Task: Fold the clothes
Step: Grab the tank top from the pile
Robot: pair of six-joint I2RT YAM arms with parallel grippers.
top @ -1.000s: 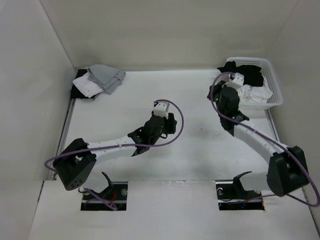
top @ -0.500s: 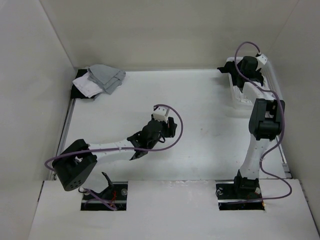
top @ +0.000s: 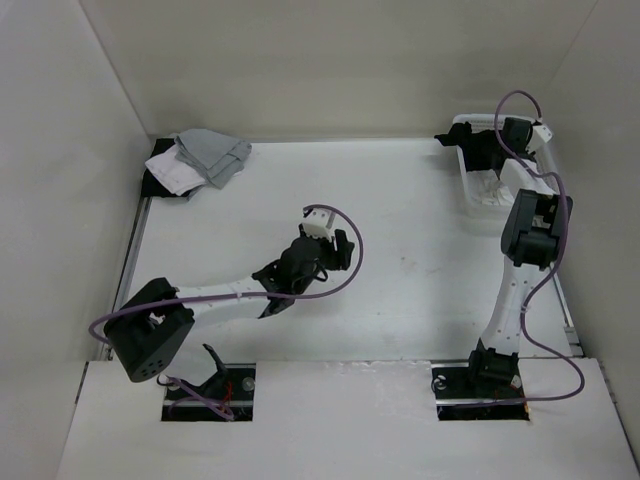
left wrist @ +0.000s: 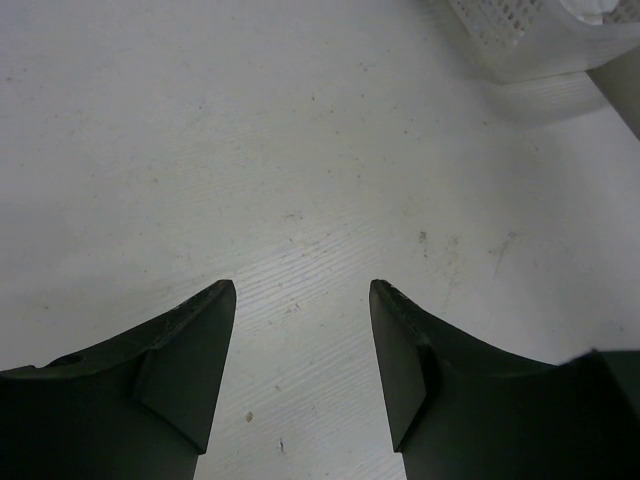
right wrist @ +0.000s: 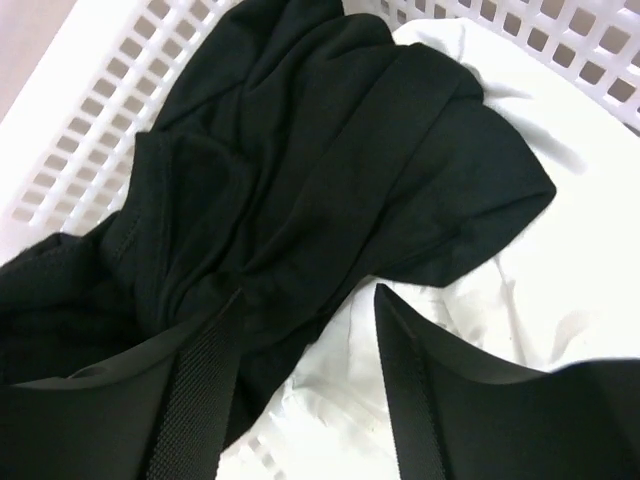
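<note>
The black top [right wrist: 300,150] lies crumpled in the white mesh basket [right wrist: 90,110], partly over a white cloth [right wrist: 570,250]. My right gripper [right wrist: 310,292] hangs open just above the top's lower edge, its left finger over black fabric and its right finger over white cloth, with nothing held. From above, the right arm stands tall and the right gripper [top: 487,158] reaches into the basket [top: 468,192], hiding only the right part of what is inside. My left gripper [left wrist: 300,285] is open over bare table near the middle [top: 335,245].
A pile of grey and white garments [top: 200,160] lies at the back left corner. The basket's corner [left wrist: 510,40] shows at the top right of the left wrist view. White walls enclose the table on three sides.
The right arm has come down and swung over the basket, and its gripper has opened. The left arm has barely moved.
</note>
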